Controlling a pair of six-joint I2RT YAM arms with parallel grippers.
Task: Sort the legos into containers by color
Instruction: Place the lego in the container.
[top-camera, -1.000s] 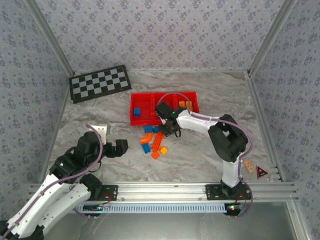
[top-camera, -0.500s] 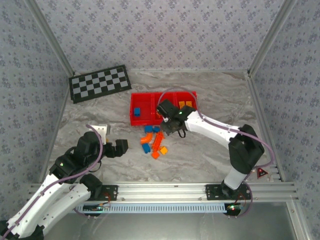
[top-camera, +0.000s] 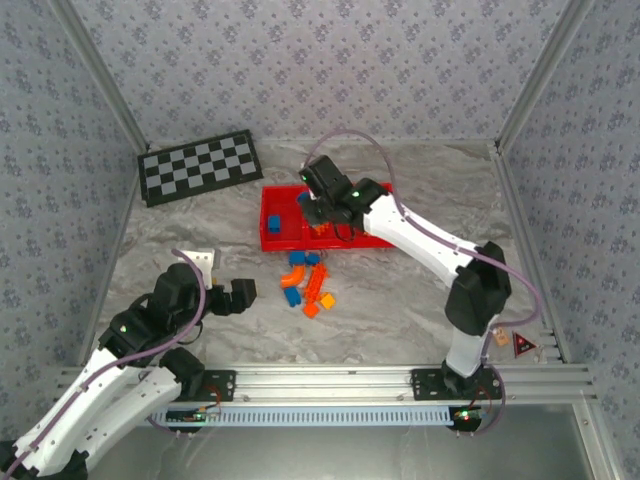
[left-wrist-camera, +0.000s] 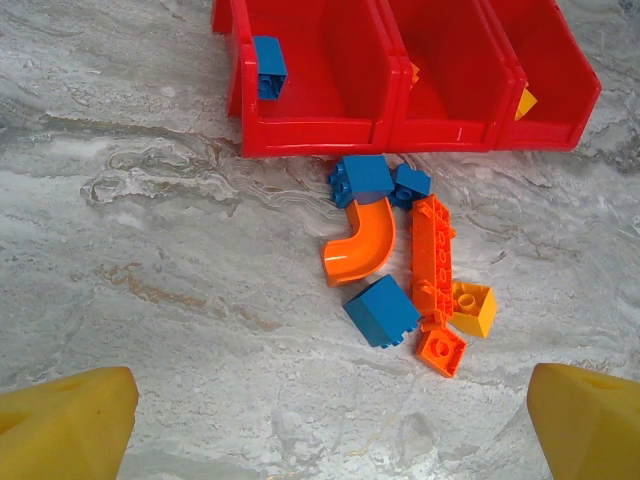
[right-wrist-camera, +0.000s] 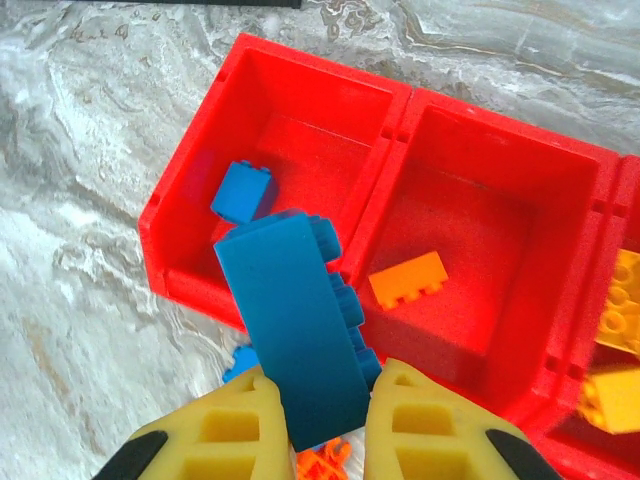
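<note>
My right gripper (right-wrist-camera: 328, 388) is shut on a long blue lego (right-wrist-camera: 298, 325) and holds it tilted above the red tray (right-wrist-camera: 398, 103), over the divider between the left and middle containers. In the top view that gripper (top-camera: 318, 203) hovers over the tray (top-camera: 270, 240). A small blue lego (right-wrist-camera: 243, 190) lies in the left container, an orange one (right-wrist-camera: 408, 280) in the middle, and yellow ones (right-wrist-camera: 620, 300) in the right. More legos (left-wrist-camera: 382, 310) lie piled on the table in front of the tray (left-wrist-camera: 310, 135). My left gripper (top-camera: 240, 295) stands open, left of the pile (top-camera: 308, 285).
A black-and-grey checkerboard (top-camera: 200, 167) lies at the back left. Patterned walls close in the marble table on three sides. An aluminium rail (top-camera: 340, 380) runs along the near edge. A small white plate (top-camera: 203, 258) sits on the left gripper.
My right arm rose from the pile and swung back and left over the tray, carrying the long blue lego. The left arm has not moved.
</note>
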